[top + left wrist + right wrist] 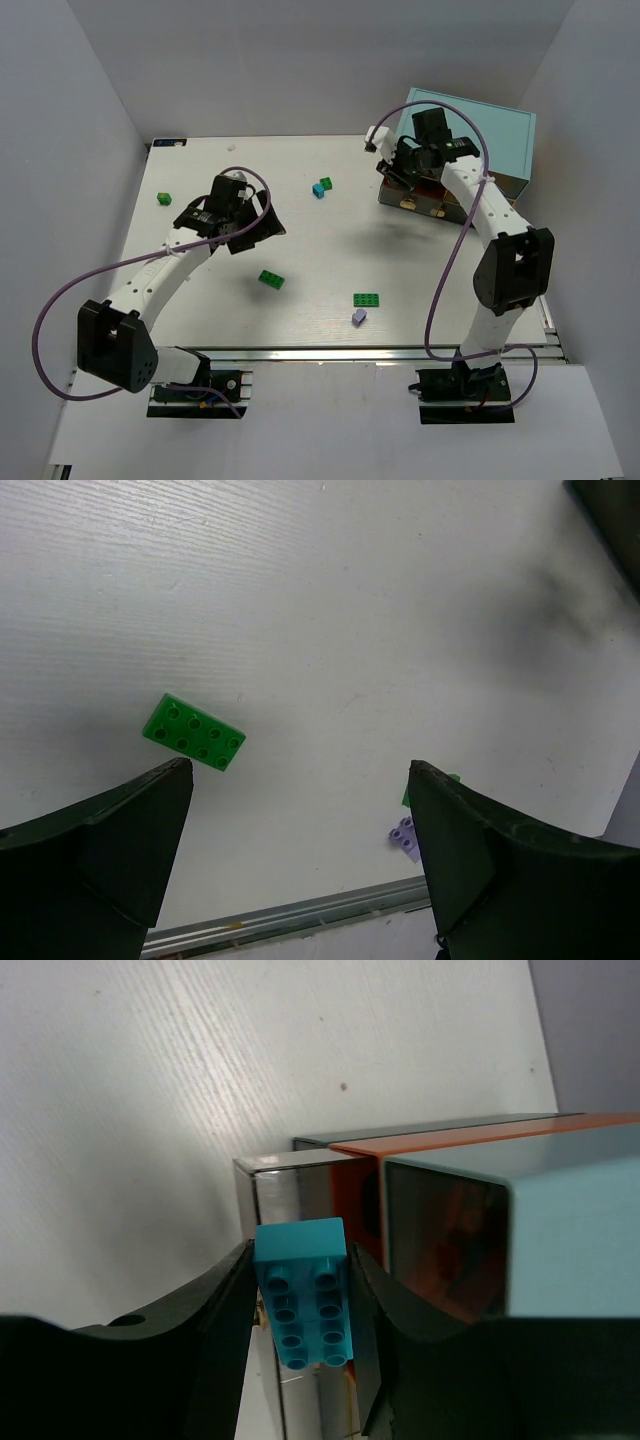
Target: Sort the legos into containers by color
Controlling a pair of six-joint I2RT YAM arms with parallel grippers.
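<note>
Pinching cyan brick (302,1300) in right tool (300,1260), closed narrow on smooth flanks, studs toward camera. Held at protruding clear glossy drawer (290,1175) of teal cabinet (570,1230), likely for drop by color. Hovering with left tool (300,820), spread wide, empty, over white grained table (350,600) near flat eight-stud green brick (194,732). Lavender brick (403,836) peeking beside finger.

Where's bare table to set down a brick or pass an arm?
Centre is bare, bordered by the green-blue pair, the near-left green brick and the green plate beside the lavender brick. So is the table's far strip. Crowded at the cabinet, where the right gripper holds a blue brick.
</note>
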